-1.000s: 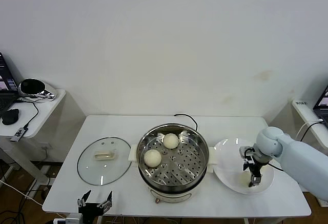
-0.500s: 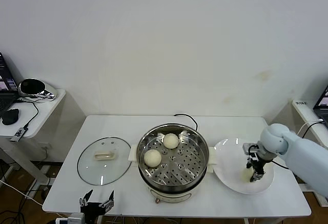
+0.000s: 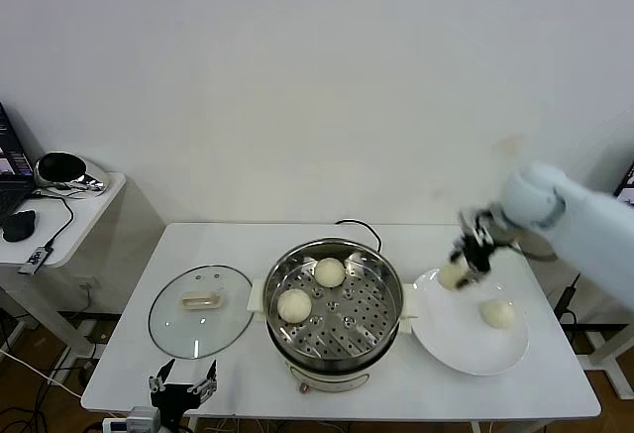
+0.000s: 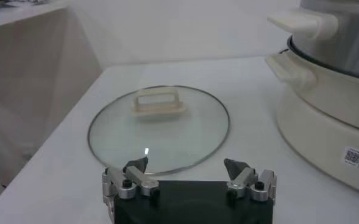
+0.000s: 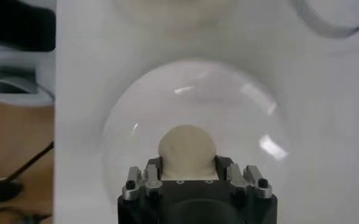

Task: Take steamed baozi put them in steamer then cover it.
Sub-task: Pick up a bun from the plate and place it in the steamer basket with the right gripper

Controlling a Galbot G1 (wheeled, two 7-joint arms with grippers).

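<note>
The right hand (image 3: pixel 458 270) is up off the flat white round plate (image 3: pixel 446 339) with a small cream-white steamed bun (image 5: pixel 186 152) clamped between its fingers; from the wrist view the bun sits snug in the grip with the plate well below it. So the step in hand looks like the carry of a third bun toward the large shiny stainless-steel steamer pot (image 3: pixel 388 276). Two round cream-white buns already lie on the perforated steel tray inside, one toward the back (image 3: pixel 330 272) and one nearer the left side (image 3: pixel 295 305), and a last bun (image 3: pixel 497 314) waits on the plate.

I'd say the next move calls for swinging across the pot's near rim and lowering onto a bare patch of tray, probably the right half, clear of the two already there, before letting go.

The left hand (image 4: pixel 188 181) hangs low at the front edge of the white tabletop (image 3: pixel 129 344), fingers apart and holding nothing, just short of the round clear glass lid with its cream-white handle (image 4: pixel 161 101), which lies flat beside the pot.
</note>
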